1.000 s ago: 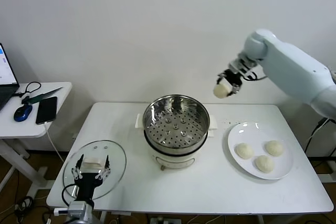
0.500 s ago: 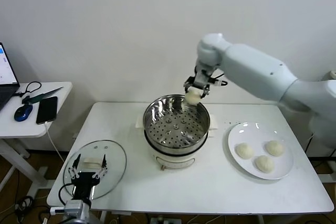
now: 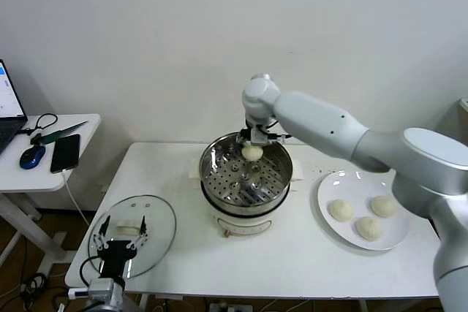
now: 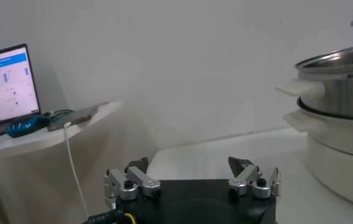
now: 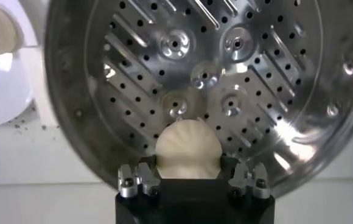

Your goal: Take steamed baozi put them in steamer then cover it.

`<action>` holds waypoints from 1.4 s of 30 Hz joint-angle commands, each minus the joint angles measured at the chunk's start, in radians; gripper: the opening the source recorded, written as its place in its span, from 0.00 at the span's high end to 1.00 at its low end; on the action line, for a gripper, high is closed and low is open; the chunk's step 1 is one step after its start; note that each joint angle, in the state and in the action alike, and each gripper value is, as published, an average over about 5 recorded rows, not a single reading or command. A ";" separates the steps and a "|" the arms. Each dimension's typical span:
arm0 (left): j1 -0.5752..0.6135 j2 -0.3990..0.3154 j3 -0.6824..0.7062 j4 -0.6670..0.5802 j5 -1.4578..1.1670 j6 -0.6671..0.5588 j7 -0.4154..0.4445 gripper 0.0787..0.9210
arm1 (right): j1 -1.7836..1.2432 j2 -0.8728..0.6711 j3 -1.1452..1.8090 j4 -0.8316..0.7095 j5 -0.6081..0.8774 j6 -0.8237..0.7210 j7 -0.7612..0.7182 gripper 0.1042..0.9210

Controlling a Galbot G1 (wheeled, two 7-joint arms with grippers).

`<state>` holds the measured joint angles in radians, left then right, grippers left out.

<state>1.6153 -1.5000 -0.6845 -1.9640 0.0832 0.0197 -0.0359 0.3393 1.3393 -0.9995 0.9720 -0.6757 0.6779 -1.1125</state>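
My right gripper (image 3: 252, 144) is shut on a cream-white baozi (image 3: 252, 153) and holds it over the far part of the steel steamer (image 3: 213, 188). In the right wrist view the baozi (image 5: 187, 148) sits between the fingers, above the perforated tray (image 5: 204, 76). Three more baozi (image 3: 341, 210) lie on a white plate (image 3: 329, 183) at the right. The glass cover (image 3: 162, 218) with its cream handle (image 3: 129, 226) lies flat at the table's front left. My left gripper (image 3: 121, 240) hangs open over the cover, empty; it also shows in the left wrist view (image 4: 192, 176).
A side table (image 3: 80, 128) at the left holds a phone (image 3: 64, 153), a mouse (image 3: 32, 156) and a laptop edge. The steamer's side (image 4: 341, 115) shows in the left wrist view. The white table (image 3: 292, 261) ends just in front of me.
My right arm has swung left from above the plate's far side and come down, bringing the baozi over the steamer. The left gripper has stayed over the cover.
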 commanded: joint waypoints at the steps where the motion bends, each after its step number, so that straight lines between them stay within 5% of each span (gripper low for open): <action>1: 0.001 0.000 0.000 0.005 -0.001 0.000 -0.001 0.12 | -0.050 0.053 0.014 -0.065 -0.070 0.027 0.024 0.29; 7: 0.004 -0.001 0.001 0.011 -0.002 -0.003 -0.002 0.12 | -0.050 0.052 0.011 -0.071 -0.061 0.016 0.036 0.28; 17: 0.005 -0.003 0.006 0.016 0.001 -0.003 -0.004 0.12 | -0.001 -0.001 0.023 0.006 0.000 0.013 0.007 0.12; 25: 0.008 -0.002 0.010 0.013 0.005 0.000 -0.005 0.12 | 0.113 -0.186 0.011 0.167 0.257 -0.042 -0.053 0.12; 33: 0.010 -0.003 0.013 -0.002 0.013 0.005 -0.007 0.12 | 0.304 -0.513 -0.211 0.323 0.596 -0.331 0.106 0.12; 42: 0.012 -0.013 0.019 -0.044 0.001 0.017 -0.005 0.12 | 0.255 -0.813 -0.286 0.413 0.863 -0.745 0.023 0.12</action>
<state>1.6262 -1.5108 -0.6676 -1.9905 0.0905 0.0317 -0.0410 0.5601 0.8289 -1.1793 1.2721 -0.1195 0.2874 -1.0857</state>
